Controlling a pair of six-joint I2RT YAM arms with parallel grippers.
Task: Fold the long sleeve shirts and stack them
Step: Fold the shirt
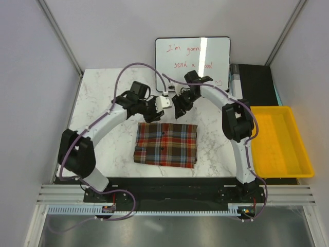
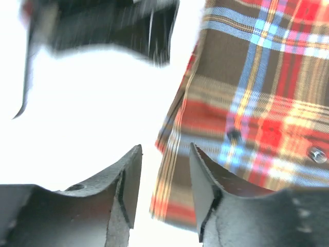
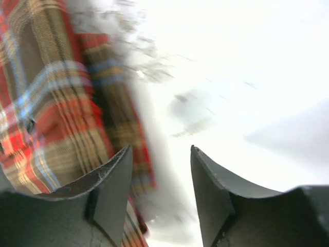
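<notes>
I count one long sleeve shirt [image 1: 166,144] in sight, folded into a neat plaid rectangle and lying flat at the middle of the marble table [image 1: 103,118]. No second shirt shows in any view, so I see nothing under it or on it.

My two grippers hang close together at the shirt's 12 o'clock edge. My left gripper [image 1: 160,109] is just left of the middle of that edge and my right gripper [image 1: 181,107] is just beside it at 3 o'clock.

In the left wrist view, the left gripper [image 2: 164,180] has its fingers parted with the shirt's edge and bright tabletop between them. The shirt [image 2: 257,103] lies at its 2 o'clock, and two buttons show. In the right wrist view, the right gripper [image 3: 160,180] is likewise spread and holds nothing, with the shirt [image 3: 46,103] at its 10 o'clock.

One yellow bin [image 1: 280,141] sits at the shirt's 3 o'clock, well apart. One whiteboard [image 1: 193,59] stands at 12 o'clock.
</notes>
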